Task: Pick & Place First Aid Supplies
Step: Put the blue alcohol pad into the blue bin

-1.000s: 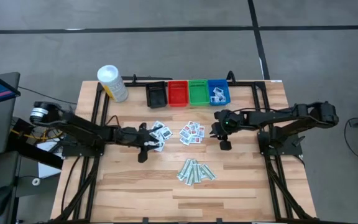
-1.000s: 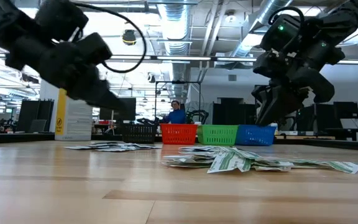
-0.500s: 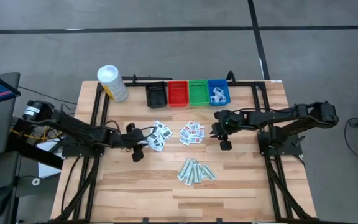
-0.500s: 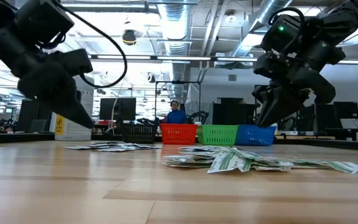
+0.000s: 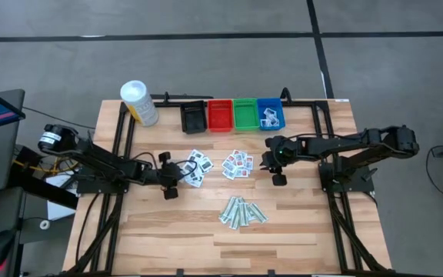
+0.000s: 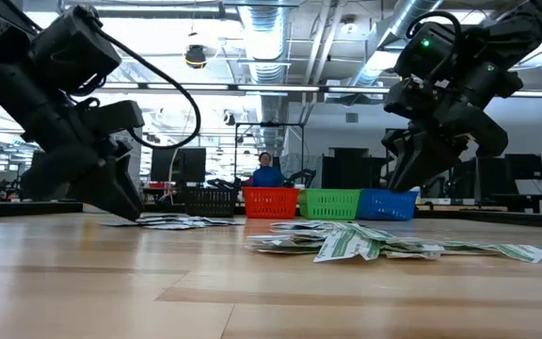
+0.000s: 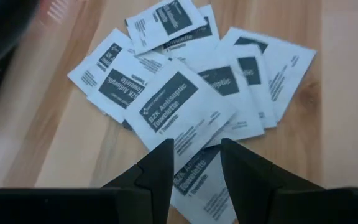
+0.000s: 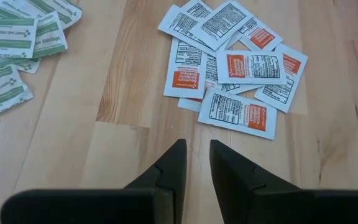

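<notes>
The left end effector [image 7: 194, 163], fingers a little apart and empty, sits low over overlapped dark-print packets [image 7: 169, 107] left of worktop centre; pinching there could lift several. The right end effector [image 8: 194, 163], narrow and empty, hovers beside the red-print packets [image 8: 232, 68].

Canister [image 5: 138, 102] at table's [image 5: 298, 223] far left corner. Row of four bins [image 5: 232, 115] along far edge, right of canister. Three packet piles before bins: wipe packets [image 5: 196, 167] left, ointment packets [image 5: 238, 164] middle, bandage strips [image 5: 242, 211] nearer front. Left gripper [image 5: 169, 176] just left of wipe packets; right gripper [image 5: 276, 163] right of ointment packets.
</notes>
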Tool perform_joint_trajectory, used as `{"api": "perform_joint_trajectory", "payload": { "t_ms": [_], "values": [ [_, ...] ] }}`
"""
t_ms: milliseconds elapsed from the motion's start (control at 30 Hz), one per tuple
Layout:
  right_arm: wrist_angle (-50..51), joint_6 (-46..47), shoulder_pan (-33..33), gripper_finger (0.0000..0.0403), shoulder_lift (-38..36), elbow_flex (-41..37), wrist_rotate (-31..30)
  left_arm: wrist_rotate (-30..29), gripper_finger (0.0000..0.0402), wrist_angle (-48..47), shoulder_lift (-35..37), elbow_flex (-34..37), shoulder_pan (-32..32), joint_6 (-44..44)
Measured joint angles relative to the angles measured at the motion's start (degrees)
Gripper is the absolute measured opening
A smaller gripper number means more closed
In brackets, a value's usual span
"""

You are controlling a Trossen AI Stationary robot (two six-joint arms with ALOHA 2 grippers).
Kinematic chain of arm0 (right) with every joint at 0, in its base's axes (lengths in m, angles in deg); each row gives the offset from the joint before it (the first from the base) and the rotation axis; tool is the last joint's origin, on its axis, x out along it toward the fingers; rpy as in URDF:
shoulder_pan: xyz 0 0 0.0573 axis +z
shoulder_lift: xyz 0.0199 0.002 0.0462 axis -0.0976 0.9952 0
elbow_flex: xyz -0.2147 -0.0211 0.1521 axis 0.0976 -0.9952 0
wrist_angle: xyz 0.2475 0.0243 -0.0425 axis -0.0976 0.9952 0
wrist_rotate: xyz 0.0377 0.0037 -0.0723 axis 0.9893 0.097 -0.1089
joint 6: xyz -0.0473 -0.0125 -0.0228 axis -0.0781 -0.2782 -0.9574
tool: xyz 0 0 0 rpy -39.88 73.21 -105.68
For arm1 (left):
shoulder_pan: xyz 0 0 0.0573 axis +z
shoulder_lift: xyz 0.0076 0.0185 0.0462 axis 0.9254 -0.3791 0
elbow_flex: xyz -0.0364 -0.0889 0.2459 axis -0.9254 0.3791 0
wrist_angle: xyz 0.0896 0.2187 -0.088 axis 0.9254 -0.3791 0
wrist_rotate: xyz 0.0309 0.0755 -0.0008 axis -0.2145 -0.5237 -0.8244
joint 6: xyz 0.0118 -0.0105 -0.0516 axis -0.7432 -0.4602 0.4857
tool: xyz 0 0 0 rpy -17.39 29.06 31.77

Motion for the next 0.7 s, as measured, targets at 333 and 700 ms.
{"api": "perform_joint_trajectory", "payload": {
  "t_ms": [333,700],
  "values": [
    [-0.1,-0.1,0.0,0.0065,0.0,0.0,0.0,-0.5,0.0134,0.8,-1.3,0.0,0.9,-2.6],
    [-0.2,-0.1,0.0,0.0065,0.0,0.0,0.0,2.9,0.0115,1.2,-1.3,-0.1,3.2,-5.5]
  ]
}}
